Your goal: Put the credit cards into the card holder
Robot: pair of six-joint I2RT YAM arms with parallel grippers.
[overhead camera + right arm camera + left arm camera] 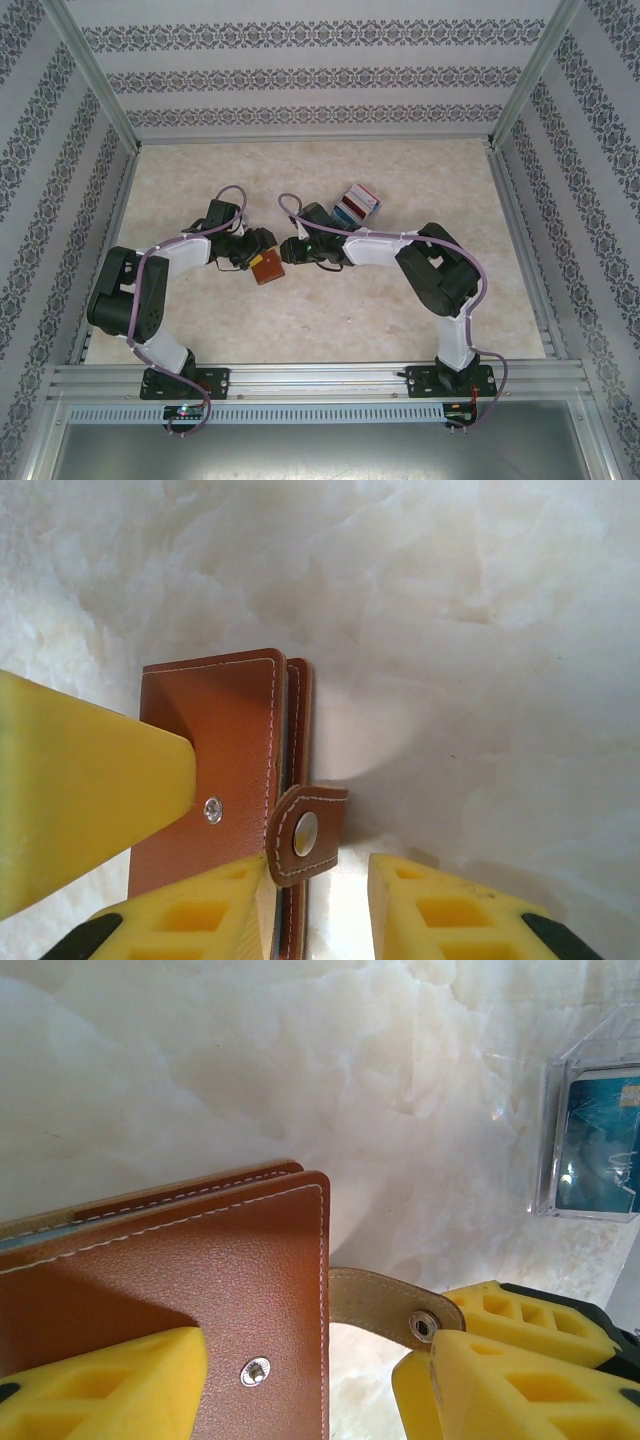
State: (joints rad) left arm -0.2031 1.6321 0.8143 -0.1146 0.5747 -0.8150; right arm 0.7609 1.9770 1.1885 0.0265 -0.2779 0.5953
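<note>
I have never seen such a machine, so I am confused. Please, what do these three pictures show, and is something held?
Two robot arms stand on a table. One picture looks down from above; the other two come from a camera on each wrist. The yellow blocks are claw fingers. A brown card holder sits between the arms. The left claw is open, one finger on its cover. The right claw is open beside the clasp tab. So nothing looks clamped. The cards are in a clear box, farther back.
</note>
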